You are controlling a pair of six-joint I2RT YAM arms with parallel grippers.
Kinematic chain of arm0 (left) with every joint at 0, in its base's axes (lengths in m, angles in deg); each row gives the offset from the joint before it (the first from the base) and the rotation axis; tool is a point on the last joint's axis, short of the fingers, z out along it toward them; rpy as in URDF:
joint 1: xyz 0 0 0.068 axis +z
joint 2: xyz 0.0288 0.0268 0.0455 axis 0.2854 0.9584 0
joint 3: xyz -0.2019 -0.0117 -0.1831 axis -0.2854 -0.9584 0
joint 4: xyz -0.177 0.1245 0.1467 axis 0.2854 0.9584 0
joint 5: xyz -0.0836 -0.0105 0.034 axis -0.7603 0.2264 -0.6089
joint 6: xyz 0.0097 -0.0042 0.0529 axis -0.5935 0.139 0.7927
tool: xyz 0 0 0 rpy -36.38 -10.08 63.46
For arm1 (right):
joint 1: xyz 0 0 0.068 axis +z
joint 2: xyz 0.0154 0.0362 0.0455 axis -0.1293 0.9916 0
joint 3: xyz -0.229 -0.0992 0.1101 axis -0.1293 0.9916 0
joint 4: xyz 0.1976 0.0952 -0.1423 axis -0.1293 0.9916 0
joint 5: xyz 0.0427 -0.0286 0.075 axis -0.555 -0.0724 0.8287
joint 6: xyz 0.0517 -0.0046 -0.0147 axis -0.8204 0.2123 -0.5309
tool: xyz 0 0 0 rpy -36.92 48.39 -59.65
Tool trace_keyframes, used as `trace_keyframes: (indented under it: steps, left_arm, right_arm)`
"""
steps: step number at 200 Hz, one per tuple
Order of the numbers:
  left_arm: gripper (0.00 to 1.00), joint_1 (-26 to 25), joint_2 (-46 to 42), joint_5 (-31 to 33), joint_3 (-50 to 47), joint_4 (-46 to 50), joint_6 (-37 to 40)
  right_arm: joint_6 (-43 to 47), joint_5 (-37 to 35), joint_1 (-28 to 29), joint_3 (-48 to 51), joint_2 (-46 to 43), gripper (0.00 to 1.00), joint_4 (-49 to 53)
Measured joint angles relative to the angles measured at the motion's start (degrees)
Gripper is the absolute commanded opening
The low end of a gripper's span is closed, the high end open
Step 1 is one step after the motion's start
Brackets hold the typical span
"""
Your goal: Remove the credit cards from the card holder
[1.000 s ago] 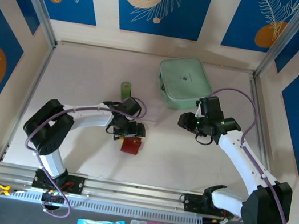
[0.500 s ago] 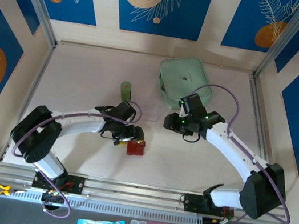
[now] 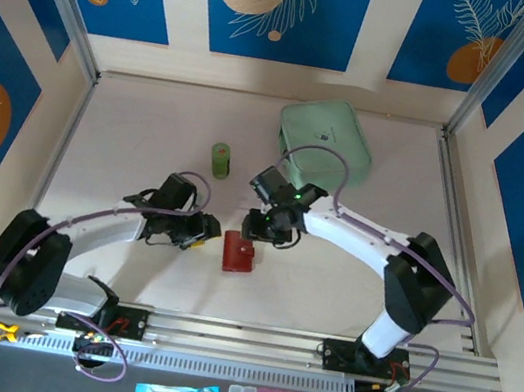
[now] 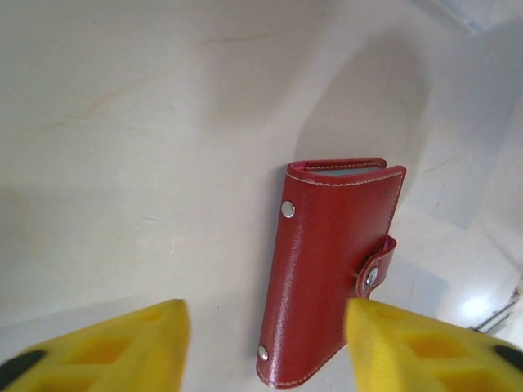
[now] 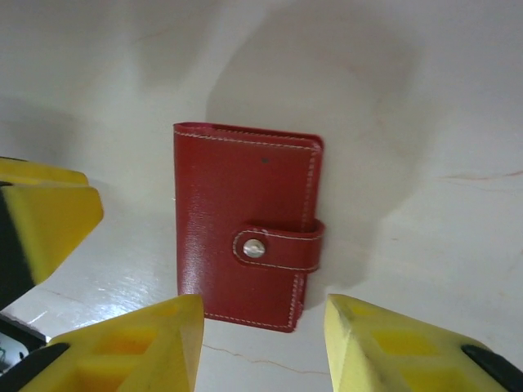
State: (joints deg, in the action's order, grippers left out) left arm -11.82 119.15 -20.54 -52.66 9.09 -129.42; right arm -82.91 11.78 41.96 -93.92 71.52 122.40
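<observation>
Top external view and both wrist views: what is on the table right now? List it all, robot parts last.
red leather card holder: one, red, tab snapped shut, lying on the table between the two tools
mint-green zip pouch: one, mint green, far side of the table, beyond the right arm
small green object: one, green, left of the pouch; kind unclear
table: one, pale beige
left tool: one, yellow fingers, open, left of the holder
right tool: one, yellow fingers, open, just beyond the holder
</observation>
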Motion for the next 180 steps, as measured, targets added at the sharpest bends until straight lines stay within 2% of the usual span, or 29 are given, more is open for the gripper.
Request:
trace_keyframes:
  steps: [18, 34, 85, 180]
  left_arm:
    - [0.27, 1.2, -1.7, -0.9, -1.6, -1.2, 0.0]
    - [0.22, 1.8, -2.5, -1.8, -2.8, -2.5, 0.6]
    - [0.21, 2.1, -2.6, -3.4, -4.8, -5.0, 0.8]
    - [0.17, 2.0, -2.6, -6.5, -5.7, -8.6, -0.2]
  right_arm:
    - [-0.6, -0.9, 1.8, -2.7, 3.3, 0.43, 1.2]
    - [-0.9, -1.5, 2.9, -4.5, 5.7, 0.42, 2.3]
    - [-1.6, -2.6, 4.1, -7.3, 11.4, 0.41, 5.0]
    - [-1.9, -2.5, 4.3, -9.5, 15.9, 0.29, 6.4]
